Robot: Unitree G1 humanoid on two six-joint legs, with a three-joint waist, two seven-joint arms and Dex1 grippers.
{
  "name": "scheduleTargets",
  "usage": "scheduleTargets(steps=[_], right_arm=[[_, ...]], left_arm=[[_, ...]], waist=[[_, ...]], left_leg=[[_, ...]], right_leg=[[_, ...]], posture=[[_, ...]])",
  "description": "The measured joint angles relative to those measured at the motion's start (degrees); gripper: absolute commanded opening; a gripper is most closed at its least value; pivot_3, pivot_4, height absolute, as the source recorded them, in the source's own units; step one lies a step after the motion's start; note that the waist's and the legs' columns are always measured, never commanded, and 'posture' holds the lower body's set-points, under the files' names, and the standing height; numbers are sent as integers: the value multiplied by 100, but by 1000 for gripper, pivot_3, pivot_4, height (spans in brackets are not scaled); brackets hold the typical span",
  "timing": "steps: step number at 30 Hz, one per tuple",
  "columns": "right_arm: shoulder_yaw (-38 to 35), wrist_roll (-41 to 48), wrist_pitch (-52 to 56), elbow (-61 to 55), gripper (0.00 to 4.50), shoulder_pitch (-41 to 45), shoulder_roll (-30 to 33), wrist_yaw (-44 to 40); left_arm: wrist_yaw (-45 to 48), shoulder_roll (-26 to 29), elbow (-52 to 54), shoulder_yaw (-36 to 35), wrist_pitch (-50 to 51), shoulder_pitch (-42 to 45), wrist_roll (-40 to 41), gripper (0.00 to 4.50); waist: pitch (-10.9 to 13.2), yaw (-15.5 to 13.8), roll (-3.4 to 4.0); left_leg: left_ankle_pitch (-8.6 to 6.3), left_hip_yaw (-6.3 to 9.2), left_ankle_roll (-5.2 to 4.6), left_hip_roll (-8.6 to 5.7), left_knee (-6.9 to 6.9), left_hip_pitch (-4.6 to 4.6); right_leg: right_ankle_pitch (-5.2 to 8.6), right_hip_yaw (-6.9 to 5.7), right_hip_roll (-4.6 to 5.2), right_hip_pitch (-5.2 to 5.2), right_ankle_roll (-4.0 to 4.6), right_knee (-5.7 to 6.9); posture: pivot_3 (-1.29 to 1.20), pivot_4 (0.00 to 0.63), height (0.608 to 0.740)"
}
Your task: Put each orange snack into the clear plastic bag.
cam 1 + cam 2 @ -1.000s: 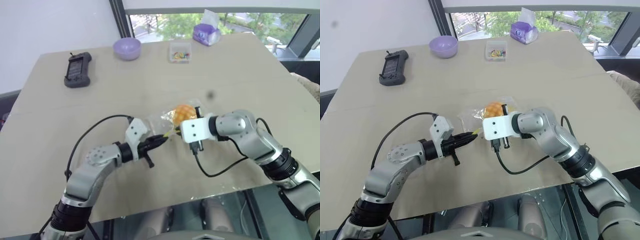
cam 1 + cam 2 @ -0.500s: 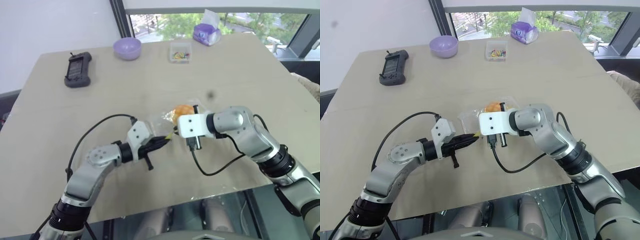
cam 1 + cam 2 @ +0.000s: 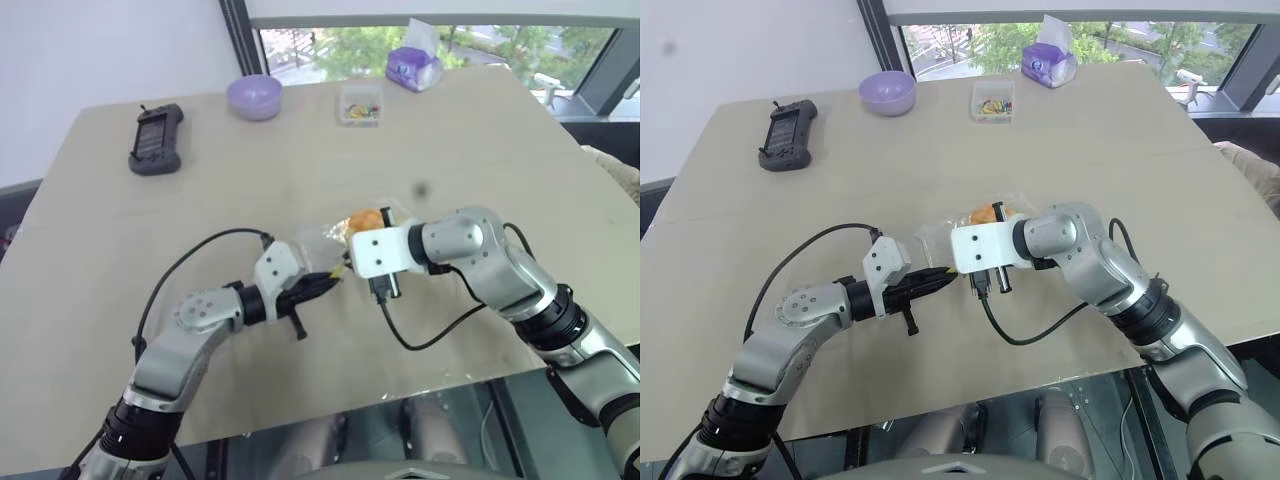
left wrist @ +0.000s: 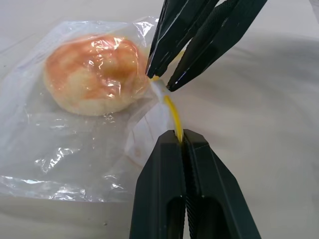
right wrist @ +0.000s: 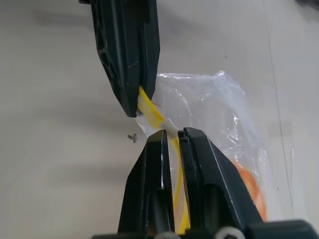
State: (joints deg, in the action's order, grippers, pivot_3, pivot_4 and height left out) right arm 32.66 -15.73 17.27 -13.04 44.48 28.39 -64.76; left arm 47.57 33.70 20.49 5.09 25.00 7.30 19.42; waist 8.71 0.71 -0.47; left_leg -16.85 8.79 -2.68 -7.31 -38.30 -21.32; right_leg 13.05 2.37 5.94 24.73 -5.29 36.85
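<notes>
The orange snack [image 4: 92,72], a round orange-yellow bun, lies inside the clear plastic bag [image 4: 75,149] at the middle of the table [image 3: 120,230]. Both grippers hold the bag's yellow zip strip [image 4: 172,112], which runs between them. My left gripper [image 4: 182,137] is shut on the strip's near end. My right gripper [image 5: 174,132] is shut on the strip close to it, tip to tip with the left. In the head views the snack [image 3: 362,220] peeks out behind the right wrist's white camera block.
At the table's far side stand a purple bowl [image 3: 253,96], a black handheld device [image 3: 155,138], a small clear box of colourful bits [image 3: 360,104] and a purple tissue pack [image 3: 412,68]. Black cables loop from both wrists back to their own arms.
</notes>
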Motion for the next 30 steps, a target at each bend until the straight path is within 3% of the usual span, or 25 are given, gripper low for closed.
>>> scheduleTargets(steps=[1, 4, 7, 18, 21, 24, 30], right_arm=[[11, 3, 5, 0, 407, 0, 2, -21], [21, 14, 13, -1, 1193, 0, 9, -124], [23, -25, 4, 6, 2632, 21, 6, -112], [70, -128, 22, 23, 2632, 89, -57, -174], [75, -130, 21, 47, 1753, 89, -73, -178], [88, -153, 21, 59, 341, 89, -122, -170], [119, -218, 28, 111, 341, 89, -169, -170]], left_arm=[[12, 0, -17, 0, -1, 3, 0, 0], [27, 0, -80, 0, -4, 5, 0, 0], [86, 0, -107, 1, -83, 47, -10, 0], [214, 1, -307, 2, -322, 105, -26, 0], [221, 0, -309, 3, -325, 110, -26, 0], [221, 0, -312, 2, -325, 160, -26, 0], [204, 2, -314, 1, -294, 159, -41, 0]], waist=[[0, 1, 0], [0, -1, 0], [0, -2, 0], [0, 0, 0], [0, 0, 0], [0, 4, 0], [0, 3, 0]], left_leg=[[0, 0, 0, 0, 0, 0], [0, 0, 0, 0, 0, 0], [0, 0, 0, 0, 0, 0], [0, 0, 0, 0, 0, 0], [0, 0, 0, 0, 0, 0], [0, 1, 0, 0, 0, 0], [0, 1, 0, 0, 0, 0]], right_leg=[[0, 0, 0, 0, 0, 0], [0, 0, 0, 0, 0, 0], [0, 0, 0, 0, 0, 0], [0, 0, 0, 0, 0, 0], [0, 0, 0, 0, 0, 0], [0, -1, 0, 0, 0, 0], [0, -1, 0, 0, 0, 0]], posture=[[0, 150, 736], [0, 150, 736], [0, 150, 736], [0, 150, 736], [0, 150, 736], [0, 150, 736], [0, 150, 736]])
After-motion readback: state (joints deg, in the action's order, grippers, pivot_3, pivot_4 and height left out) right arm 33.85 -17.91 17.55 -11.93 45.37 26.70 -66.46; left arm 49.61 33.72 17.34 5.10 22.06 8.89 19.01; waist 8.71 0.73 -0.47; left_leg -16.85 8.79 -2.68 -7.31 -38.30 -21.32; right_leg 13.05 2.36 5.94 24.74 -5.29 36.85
